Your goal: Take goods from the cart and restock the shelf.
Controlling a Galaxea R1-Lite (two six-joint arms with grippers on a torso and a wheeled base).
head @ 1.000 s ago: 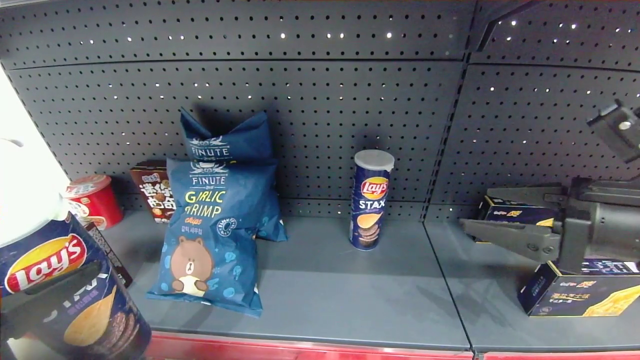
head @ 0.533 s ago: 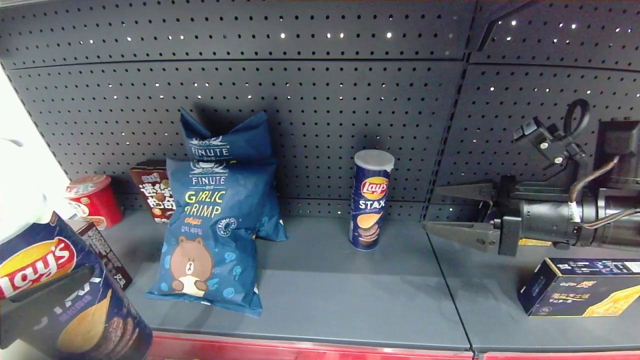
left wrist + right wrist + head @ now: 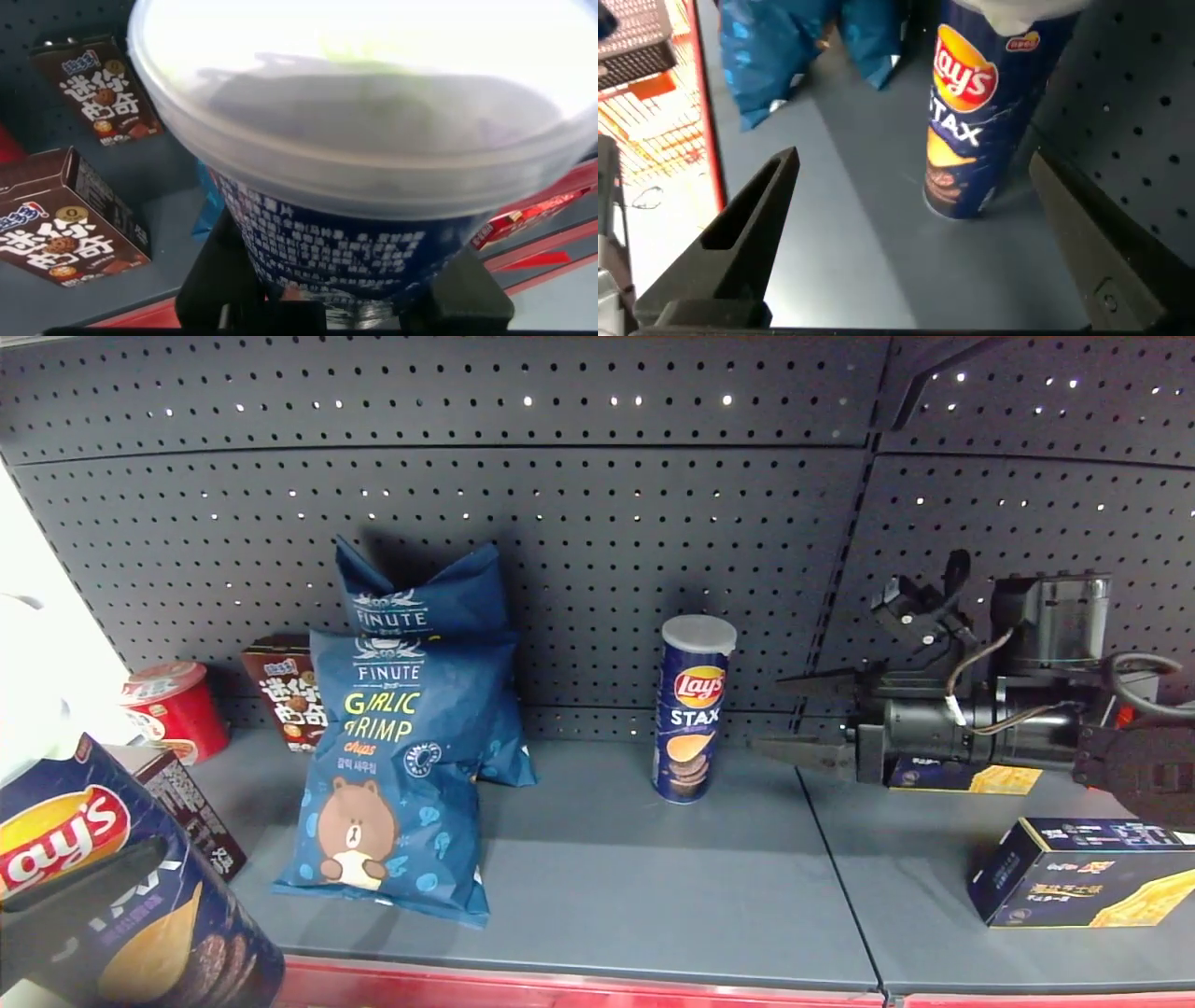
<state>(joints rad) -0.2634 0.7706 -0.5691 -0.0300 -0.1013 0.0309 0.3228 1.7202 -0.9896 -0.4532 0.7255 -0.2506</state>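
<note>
A dark blue chip can (image 3: 121,887) with a white lid (image 3: 374,84) is held at the lower left, in front of the shelf's front edge; my left gripper (image 3: 341,301) is shut on its body. A second chip can (image 3: 693,709) stands upright on the grey shelf (image 3: 635,877) near the pegboard back wall. My right gripper (image 3: 770,714) hovers over the shelf just right of that standing can (image 3: 971,121), pointing at it. Its fingers (image 3: 747,243) are spread wide with nothing between them.
Two blue snack bags (image 3: 401,756) lean left of centre. Behind them are a brown chocolate box (image 3: 285,695) and a red cup (image 3: 177,709); another brown box (image 3: 65,229) lies near the held can. Dark blue boxes (image 3: 1083,873) lie on the right. A red strip (image 3: 579,989) edges the shelf front.
My right arm has swung left over the shelf toward the standing can, its open gripper now level. The held can at the lower left has stayed at about the same height.
</note>
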